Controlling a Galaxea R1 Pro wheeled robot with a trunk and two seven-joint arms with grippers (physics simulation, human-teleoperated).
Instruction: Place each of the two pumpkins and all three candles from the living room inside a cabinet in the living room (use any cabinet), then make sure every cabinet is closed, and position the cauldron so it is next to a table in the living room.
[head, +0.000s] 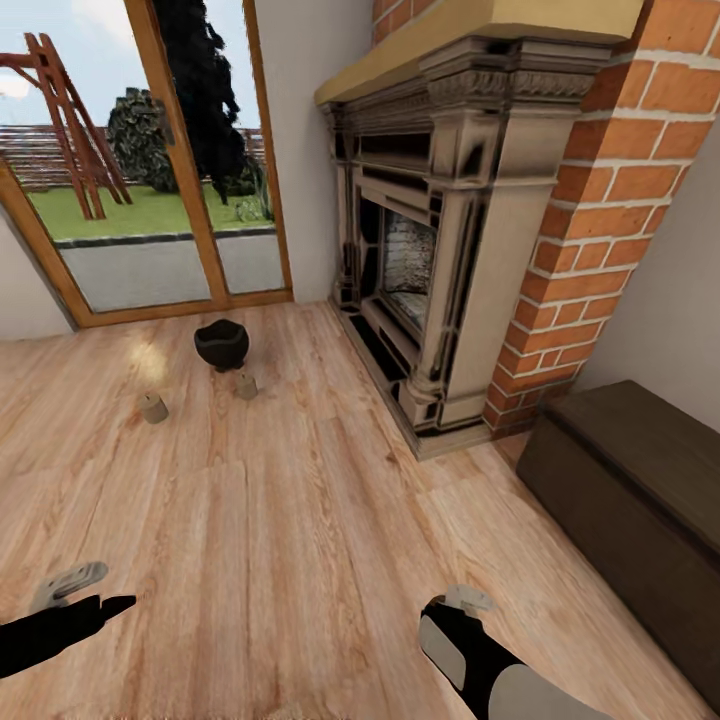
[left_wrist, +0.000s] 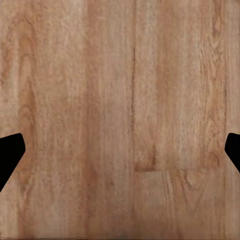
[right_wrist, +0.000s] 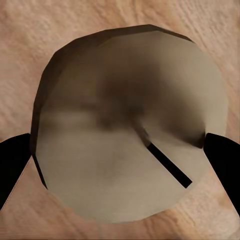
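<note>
Between the right gripper's fingers a candle is gripped, wick toward the camera. The cabinet, its lid shut, lies just beside and ahead of that arm, right of the fireplace. The left gripper is spread and empty.

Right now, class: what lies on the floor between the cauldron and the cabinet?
Head view: between cauldron and cabinet lie bare floorboards and the fireplace's base.
</note>
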